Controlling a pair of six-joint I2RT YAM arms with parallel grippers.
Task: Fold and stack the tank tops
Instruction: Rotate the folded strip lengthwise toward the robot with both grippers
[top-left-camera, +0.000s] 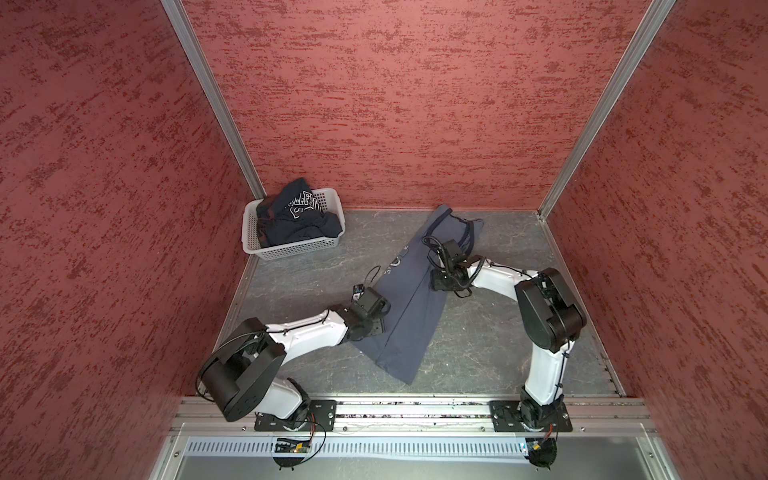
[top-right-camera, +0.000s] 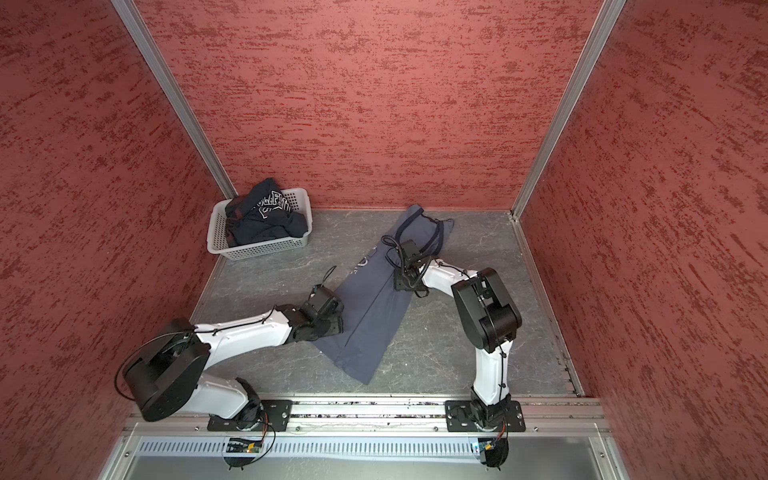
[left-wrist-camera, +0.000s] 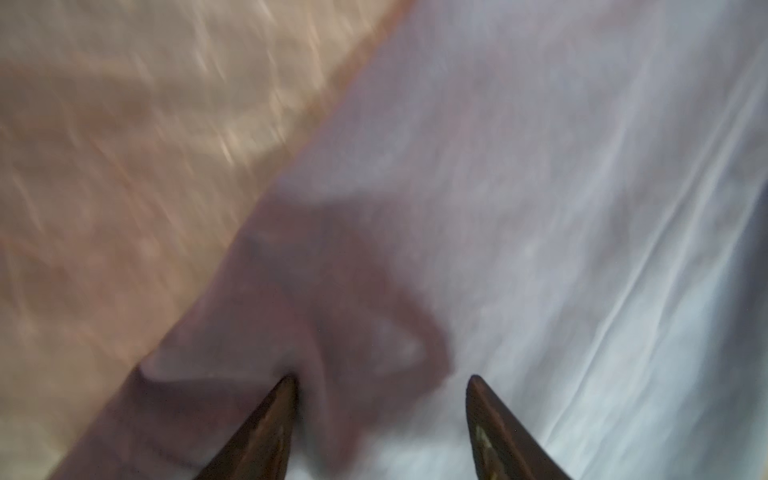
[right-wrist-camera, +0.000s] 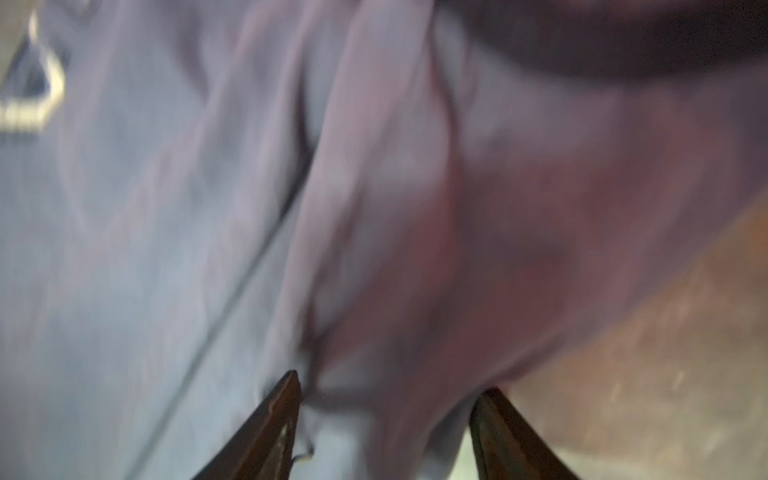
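Observation:
The slate grey-blue tank top (top-left-camera: 409, 307) (top-right-camera: 370, 316) lies on the table as a long slanted strip, straps towards the back wall. My left gripper (top-left-camera: 380, 320) (left-wrist-camera: 382, 378) is down on the strip's left edge, jaws open, with a raised wrinkle of cloth between the fingertips (left-wrist-camera: 286, 395). At the right edge, further back, my right gripper (top-left-camera: 440, 282) (right-wrist-camera: 388, 382) is also open astride a bunched fold of the cloth. The dark navy tank top (top-left-camera: 297, 220) (top-right-camera: 266, 218) sits crumpled in the basket. Both wrist views are blurred.
The white perforated basket (top-left-camera: 299, 249) (top-right-camera: 257, 249) stands in the back left corner of the grey marbled table (top-left-camera: 498, 332). Red textured walls close in the left, back and right sides. A metal rail with the arm bases runs along the front edge (top-left-camera: 415, 411).

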